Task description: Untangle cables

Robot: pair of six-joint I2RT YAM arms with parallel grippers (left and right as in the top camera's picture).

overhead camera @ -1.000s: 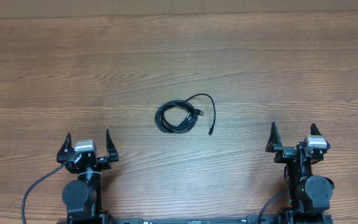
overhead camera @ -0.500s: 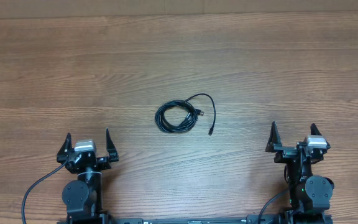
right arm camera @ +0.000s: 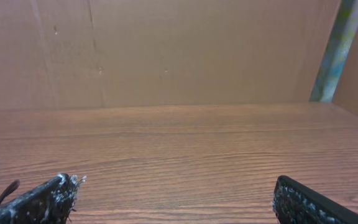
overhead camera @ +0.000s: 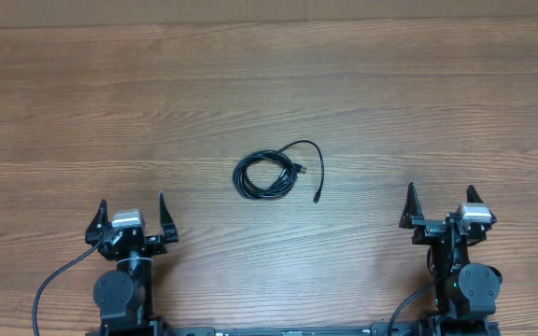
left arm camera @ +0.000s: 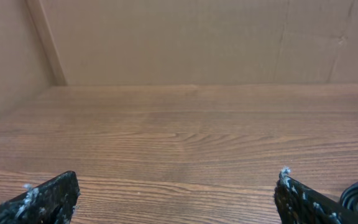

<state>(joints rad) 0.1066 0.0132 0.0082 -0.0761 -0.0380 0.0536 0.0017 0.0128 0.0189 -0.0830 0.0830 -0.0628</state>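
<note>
Untangling not begun — the cables (overhead camera: 274, 174) lie coiled, untouched, mid surface (overhead camera: 269, 75), while left fingers (overhead camera: 162, 209) at seven o'clock and right fingers (overhead camera: 410, 200) at five gape wide, empty.

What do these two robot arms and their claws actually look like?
Black all over, with round joint housings. The left gripper and right gripper each have two pointed black fingers flecked white, with a silvery block between. A thin black cord trails from each gripper.
</note>
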